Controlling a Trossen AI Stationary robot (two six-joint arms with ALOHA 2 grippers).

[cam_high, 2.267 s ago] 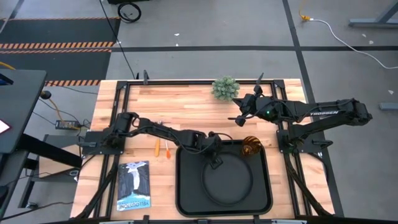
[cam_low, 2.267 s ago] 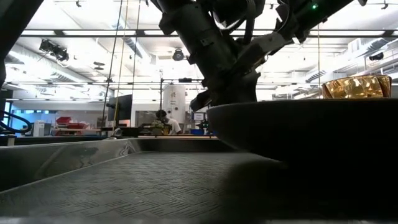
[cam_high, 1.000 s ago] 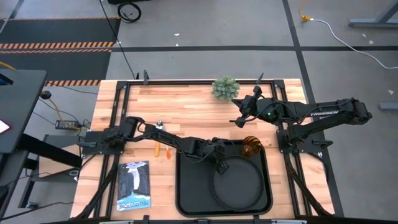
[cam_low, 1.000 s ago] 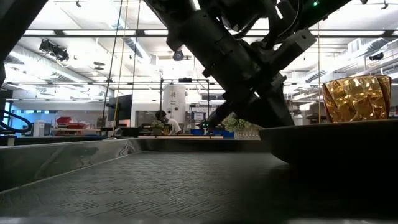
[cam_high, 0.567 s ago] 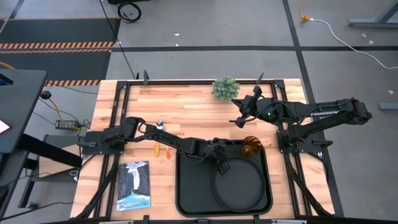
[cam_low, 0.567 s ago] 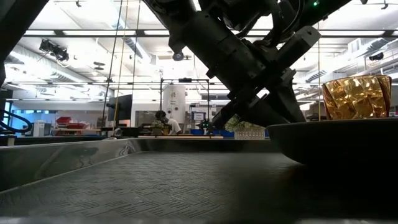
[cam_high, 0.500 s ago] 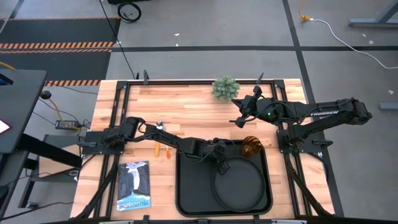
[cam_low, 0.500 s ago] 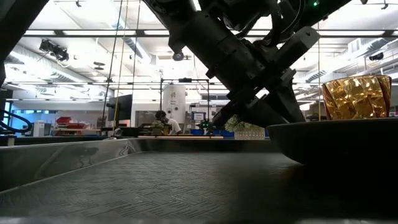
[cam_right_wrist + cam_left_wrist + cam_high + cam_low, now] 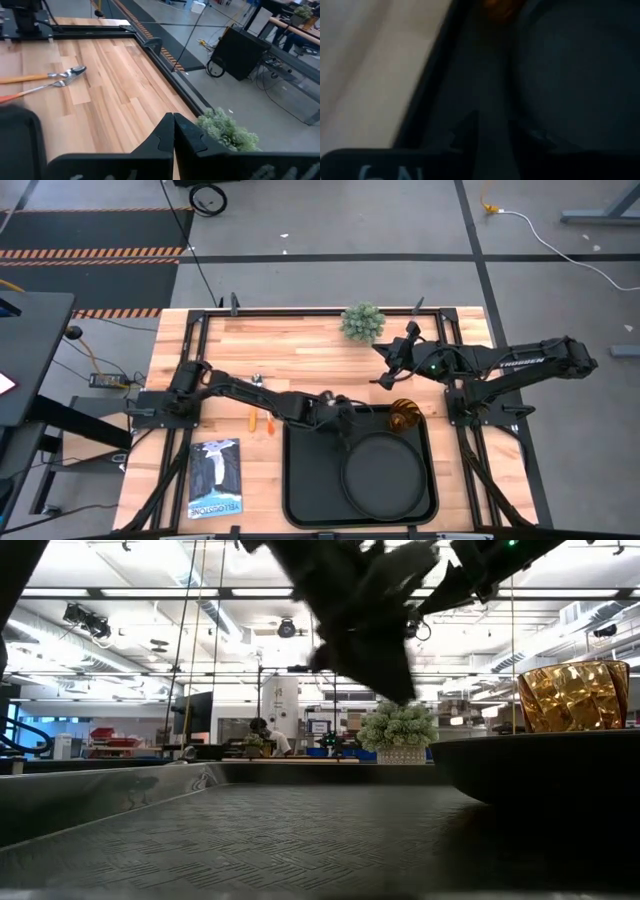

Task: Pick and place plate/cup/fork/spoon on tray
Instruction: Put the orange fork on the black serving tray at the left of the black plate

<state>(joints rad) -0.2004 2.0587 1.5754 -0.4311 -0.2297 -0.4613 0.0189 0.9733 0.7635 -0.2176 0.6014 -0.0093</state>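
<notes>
closed right tool [image 9: 173,131] over wood table [image 9: 115,95]; spoon [image 9: 47,76], fork [image 9: 37,90], plant [image 9: 225,131] beyond.

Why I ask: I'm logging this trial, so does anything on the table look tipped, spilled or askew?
Nothing stands out. The plate lies flat in the tray, with the cup upright in the tray's far right corner. The fork and spoon lie together on the wood, not yet on the tray.

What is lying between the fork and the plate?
In the high view, the tray's raised left rim and the left arm's pincer lie between the fork and the plate.
</notes>
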